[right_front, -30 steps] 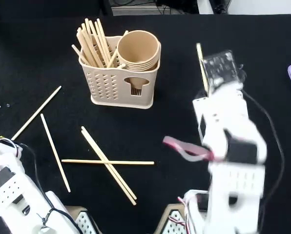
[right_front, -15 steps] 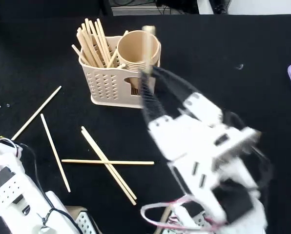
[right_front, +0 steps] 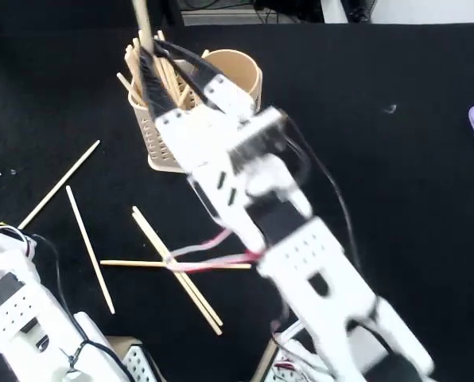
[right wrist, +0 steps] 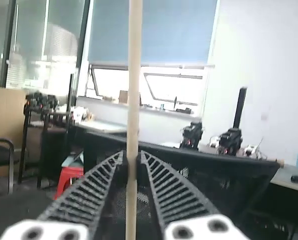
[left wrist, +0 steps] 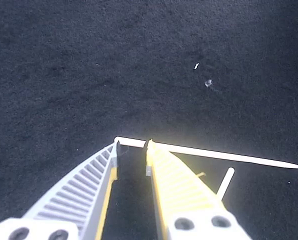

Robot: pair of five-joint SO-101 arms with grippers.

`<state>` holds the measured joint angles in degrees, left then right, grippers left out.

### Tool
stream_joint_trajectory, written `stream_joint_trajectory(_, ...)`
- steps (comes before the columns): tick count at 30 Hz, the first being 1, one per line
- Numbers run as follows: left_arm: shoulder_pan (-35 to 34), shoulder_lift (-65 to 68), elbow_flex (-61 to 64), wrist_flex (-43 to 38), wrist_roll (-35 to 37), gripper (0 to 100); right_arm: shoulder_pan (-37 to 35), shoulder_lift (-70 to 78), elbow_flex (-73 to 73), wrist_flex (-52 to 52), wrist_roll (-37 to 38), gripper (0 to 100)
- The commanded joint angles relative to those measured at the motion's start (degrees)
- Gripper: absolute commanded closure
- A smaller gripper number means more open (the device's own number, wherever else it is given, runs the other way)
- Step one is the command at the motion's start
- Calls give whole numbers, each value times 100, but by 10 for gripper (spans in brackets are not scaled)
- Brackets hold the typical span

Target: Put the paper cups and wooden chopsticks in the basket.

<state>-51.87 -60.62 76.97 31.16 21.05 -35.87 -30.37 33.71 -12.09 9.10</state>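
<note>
High view: my right fingers (right_front: pixel 151 79) are clenched on one pale wooden chopstick (right_front: pixel 141 20). The stick is upright, with its top end well above the fingers and its lower end hidden behind them. Straight below the fingers is the beige perforated plastic basket (right_front: pixel 161 151), at the compartment where a bunch of standing chopsticks (right_front: pixel 130 64) already leans. My judgement is that the upright hold is deliberate, so the stick can go in end-first beside the others instead of lying across the rim. A stack of tan paper cups (right_front: pixel 241 76) sits in the next compartment, just beside the fingers; the cups look done.

Right wrist view: the fingers (right wrist: pixel 101 177) are pinched tight on the stick (right wrist: pixel 134 75), which runs straight up between them.

Several loose chopsticks (right_front: pixel 90 248) lie flat on the black counter (right_front: pixel 396 159), well apart from the right fingers, on the near side of the basket. So the task is partly done, and this stick is at the drop-in step.

Left wrist view: my left fingers (left wrist: pixel 89 182) sit a narrow gap apart, grasping nothing, and point down at the counter. A long loose chopstick (left wrist: pixel 214 154) lies crosswise just past the tips. A second stick end (left wrist: pixel 225 182) pokes out beside the yellow finger.

The likely risk is that the lower end snags on the standing bunch or the rim, so I should let go only once the tip is inside.
</note>
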Motion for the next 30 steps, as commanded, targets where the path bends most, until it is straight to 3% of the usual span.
stream_joint_trajectory(1,48,-18,-127,-123,9,895,97,971,-884,-149,-35,987)
stream_joint_trajectory(7,48,-18,-127,-123,9,895,484,2220,-1754,-123,-35,987)
stream_joint_trajectory(15,48,-18,-127,-123,9,894,369,2413,-1367,-88,-44,984)
stream_joint_trajectory(22,48,-18,-127,-123,9,894,343,2413,-1859,1609,-79,781)
stream_joint_trajectory(30,66,-18,-145,-123,9,893,308,1824,-2985,2848,-79,854)
